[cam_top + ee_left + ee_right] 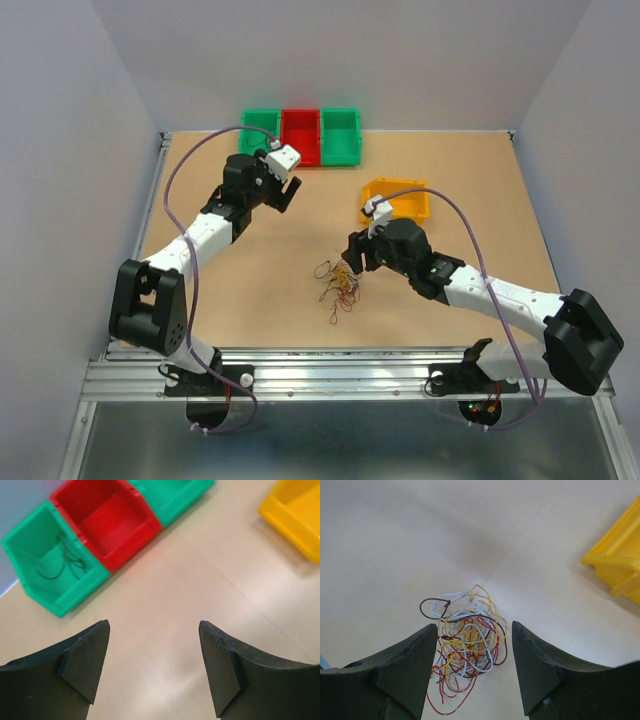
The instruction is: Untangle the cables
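Note:
The cables (338,285) are a small tangle of thin red, yellow, white and dark brown wires lying on the table in front of the arms. In the right wrist view the bundle (467,647) lies on the table just below and between my right fingers. My right gripper (474,630) is open over the bundle and holds nothing; in the top view it (354,264) hangs at the bundle's far right edge. My left gripper (291,192) is open and empty near the bins, far from the bundle. One thin dark wire (64,562) lies in the left green bin (30,575).
A row of bins stands at the table's far edge: green (258,128), red (300,137), green (340,135). A yellow bin (396,200) stands behind my right gripper and shows in the right wrist view (620,560). The red bin (107,520) holds nothing.

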Controlling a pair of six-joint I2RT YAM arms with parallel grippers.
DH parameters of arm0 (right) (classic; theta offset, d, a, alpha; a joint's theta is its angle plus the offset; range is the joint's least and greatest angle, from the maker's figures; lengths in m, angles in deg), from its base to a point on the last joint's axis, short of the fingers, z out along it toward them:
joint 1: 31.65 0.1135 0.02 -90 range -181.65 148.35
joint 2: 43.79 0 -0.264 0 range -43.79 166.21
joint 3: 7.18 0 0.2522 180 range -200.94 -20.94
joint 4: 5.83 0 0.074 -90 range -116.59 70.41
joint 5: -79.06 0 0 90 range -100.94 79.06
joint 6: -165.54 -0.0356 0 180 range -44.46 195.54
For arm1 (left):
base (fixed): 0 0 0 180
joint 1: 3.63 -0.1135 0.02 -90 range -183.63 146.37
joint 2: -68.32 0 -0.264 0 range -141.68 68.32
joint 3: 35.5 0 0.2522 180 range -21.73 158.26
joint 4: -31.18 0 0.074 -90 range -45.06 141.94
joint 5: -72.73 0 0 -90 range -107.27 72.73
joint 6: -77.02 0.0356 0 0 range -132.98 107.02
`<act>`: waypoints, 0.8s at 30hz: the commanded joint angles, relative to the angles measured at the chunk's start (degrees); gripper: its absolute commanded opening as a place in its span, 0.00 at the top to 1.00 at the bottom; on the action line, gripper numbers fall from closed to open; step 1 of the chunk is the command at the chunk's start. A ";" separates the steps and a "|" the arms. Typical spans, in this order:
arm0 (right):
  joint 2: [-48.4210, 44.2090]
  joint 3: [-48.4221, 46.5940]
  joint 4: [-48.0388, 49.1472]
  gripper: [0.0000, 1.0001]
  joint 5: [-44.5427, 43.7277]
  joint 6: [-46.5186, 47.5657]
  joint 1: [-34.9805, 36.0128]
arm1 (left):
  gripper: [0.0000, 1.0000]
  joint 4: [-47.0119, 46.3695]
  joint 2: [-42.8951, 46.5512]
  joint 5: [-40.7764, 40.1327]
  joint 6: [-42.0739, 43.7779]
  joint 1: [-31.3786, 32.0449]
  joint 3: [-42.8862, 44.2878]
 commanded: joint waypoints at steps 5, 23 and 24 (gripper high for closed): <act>8.16 -6.55 0.62 0.38 -0.84 1.99 0.05 | 0.16 2.53 11.22 9.51 1.11 5.06 -12.88; 16.35 -9.98 8.00 1.00 -1.81 2.26 -0.04 | 0.22 4.81 8.16 18.92 6.20 11.21 -18.43; 16.26 -9.98 8.44 0.99 -1.72 2.26 0.05 | 0.22 5.43 7.98 19.09 6.81 11.48 -18.25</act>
